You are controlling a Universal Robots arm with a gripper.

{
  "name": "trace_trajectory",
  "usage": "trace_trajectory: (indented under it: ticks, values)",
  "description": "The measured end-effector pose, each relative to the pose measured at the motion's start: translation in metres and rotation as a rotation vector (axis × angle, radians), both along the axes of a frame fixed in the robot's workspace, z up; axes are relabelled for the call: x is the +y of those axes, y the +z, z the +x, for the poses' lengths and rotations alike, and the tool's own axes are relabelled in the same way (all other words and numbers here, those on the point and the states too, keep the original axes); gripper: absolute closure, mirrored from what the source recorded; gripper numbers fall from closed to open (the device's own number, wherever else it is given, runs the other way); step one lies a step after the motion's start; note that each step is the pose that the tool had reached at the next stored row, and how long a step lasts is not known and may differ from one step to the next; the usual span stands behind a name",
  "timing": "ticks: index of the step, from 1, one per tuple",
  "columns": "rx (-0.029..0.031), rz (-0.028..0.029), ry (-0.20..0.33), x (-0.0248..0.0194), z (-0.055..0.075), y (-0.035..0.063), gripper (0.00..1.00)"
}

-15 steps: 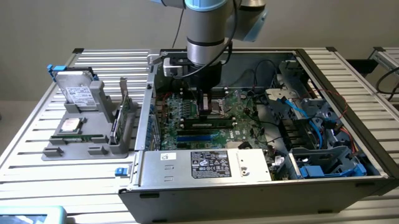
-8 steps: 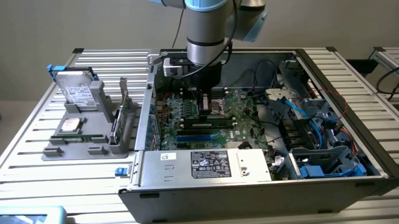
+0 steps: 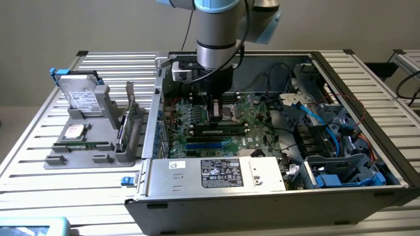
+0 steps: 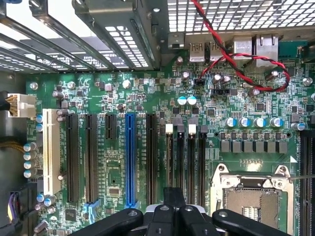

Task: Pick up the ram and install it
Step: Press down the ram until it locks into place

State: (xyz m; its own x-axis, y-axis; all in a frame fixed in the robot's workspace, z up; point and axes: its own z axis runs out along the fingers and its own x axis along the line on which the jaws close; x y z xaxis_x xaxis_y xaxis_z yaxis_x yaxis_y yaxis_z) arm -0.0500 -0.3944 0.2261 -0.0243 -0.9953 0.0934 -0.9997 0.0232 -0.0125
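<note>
Ext. view: arm comes down from above into the open PC case [image 3: 196, 209], which sits on the slatted table [image 3: 59, 196]. The gripper [image 3: 217, 115] is low over the motherboard [image 3: 256, 110], right at the memory slots [image 3: 220, 132]. Room is tight there: case wall close on the ext. view's left, cable tangle and blue drive bays [image 3: 341, 169] crowding the ext. view's right, and the labelled metal box [image 3: 217, 173] along the near edge. Can't tell if the dark bar along the slots is a seated stick or just the slots.

The ram [image 3: 82, 146], as far as I can make out, is the thin green strip lying flat along the front of the grey holder [image 3: 72, 160], outside the case and well apart from the gripper. The hard drive [image 3: 82, 96] stands at the holder's back, and the taller green card [image 3: 129, 115] stands upright by the case wall.

Wrist view: the gripper [image 4: 174, 214] has its fingers [image 4: 165, 219] pressed together, w/ nothing green showing between them. It points along the four black memory slots [image 4: 186, 157]. The blue slot [image 4: 130, 157] is beside them on one side and the bare CPU socket [image 4: 251, 196] just beside them on the other. A red-and-black twisted wire [image 4: 246, 59] loops over the board near the rear ports, clear of the slots. The board around the slots is otherwise low and open.
</note>
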Motion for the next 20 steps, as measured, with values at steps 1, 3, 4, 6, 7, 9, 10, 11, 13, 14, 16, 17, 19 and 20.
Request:
trace_trajectory:
  ticks: [1,3,4,6,7,9,10,11,13,14,16,17,19,20]
  values:
    - [0.0000,-0.0001,0.000,0.0000,0.000,-0.0006,0.89]
    - [-0.0002,-0.0012,-0.001,0.0000,0.000,-0.0015,0.89]
    - [-0.0001,-0.0019,-0.002,0.0000,0.000,-0.0017,0.89]
    - [-0.0002,-0.0022,-0.002,0.0000,0.000,-0.0014,0.89]
    - [-0.0016,-0.0008,-0.002,0.0003,0.000,0.0005,0.89]
    - [-0.0005,-0.0031,-0.003,0.0001,0.001,0.0076,0.89]
    - [-0.0005,-0.0034,-0.003,0.0001,0.001,0.0095,0.89]
    - [-0.0005,-0.0042,-0.003,0.0001,0.003,0.0107,0.89]
    - [-0.0006,-0.0054,-0.003,0.0002,0.006,0.0121,0.89]
    - [-0.0005,-0.0063,-0.003,0.0001,0.008,0.0126,0.89]
    - [-0.0004,-0.0080,-0.004,0.0001,0.011,0.0136,0.89]
    - [-0.0003,-0.0087,-0.004,0.0000,0.013,0.0139,0.89]
    - [-0.0004,-0.0095,-0.004,0.0000,0.015,0.0145,0.89]
    - [-0.0004,-0.0096,-0.004,0.0001,0.017,0.0147,0.89]
